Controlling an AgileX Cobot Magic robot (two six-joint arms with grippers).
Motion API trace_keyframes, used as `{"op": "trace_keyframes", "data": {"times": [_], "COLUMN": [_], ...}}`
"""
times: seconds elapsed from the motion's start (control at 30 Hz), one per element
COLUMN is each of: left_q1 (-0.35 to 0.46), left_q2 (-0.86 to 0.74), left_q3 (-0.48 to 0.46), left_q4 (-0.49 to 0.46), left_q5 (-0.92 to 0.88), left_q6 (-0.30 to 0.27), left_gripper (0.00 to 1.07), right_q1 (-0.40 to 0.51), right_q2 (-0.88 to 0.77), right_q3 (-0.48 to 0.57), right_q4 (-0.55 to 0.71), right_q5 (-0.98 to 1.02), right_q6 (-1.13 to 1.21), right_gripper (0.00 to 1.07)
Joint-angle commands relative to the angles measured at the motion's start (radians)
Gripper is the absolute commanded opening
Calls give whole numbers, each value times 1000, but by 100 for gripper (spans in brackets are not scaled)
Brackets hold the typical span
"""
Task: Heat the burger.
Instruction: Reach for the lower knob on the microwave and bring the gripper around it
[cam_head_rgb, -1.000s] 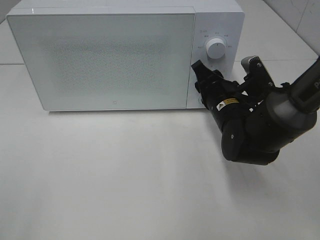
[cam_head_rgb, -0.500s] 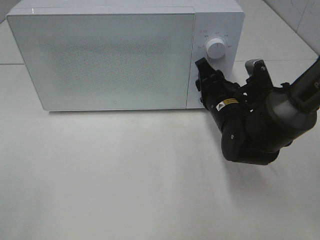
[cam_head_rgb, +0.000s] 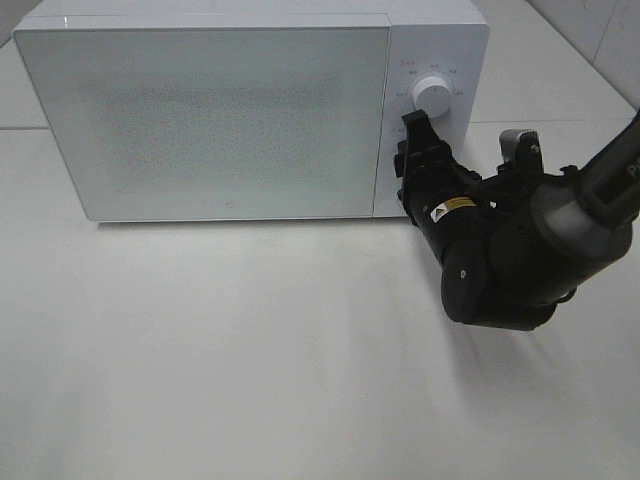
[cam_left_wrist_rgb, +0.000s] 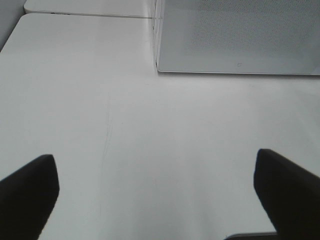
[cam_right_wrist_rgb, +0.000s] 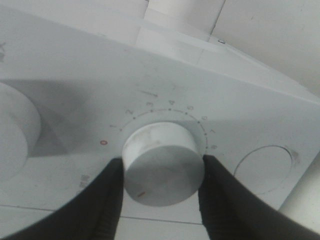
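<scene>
L gripper (cam_left_wrist_rgb: 155, 200) hangs wide open over the bare counter (cam_left_wrist_rgb: 150, 150), microwave (cam_head_rgb: 200, 120) door shut w/ burger not visible, presumably inside; R gripper (cam_right_wrist_rgb: 160, 187) has twisted round in place and now clamps the timer dial (cam_right_wrist_rgb: 162, 170), so heating's about to start.

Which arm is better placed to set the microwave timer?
Right. Its hand already straddles the timer knob; the left hand hangs open over bare table.
</scene>
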Motion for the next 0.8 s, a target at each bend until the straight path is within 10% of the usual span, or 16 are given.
{"op": "trace_keyframes", "data": {"times": [0.03,0.8], "left_q1": [4,4], "left_q2": [-23,-23], "left_q3": [3,3], "left_q4": [-6,-6], "left_q5": [-12,-12], "left_q6": [1,1], "left_gripper": [98,98], "right_q1": [-4,-4], "right_q2": [-7,-7], "right_q3": [-20,-20], "right_q4": [-6,140], "right_q5": [-210,-210], "right_q6": [47,262], "right_gripper": [25,28]}}
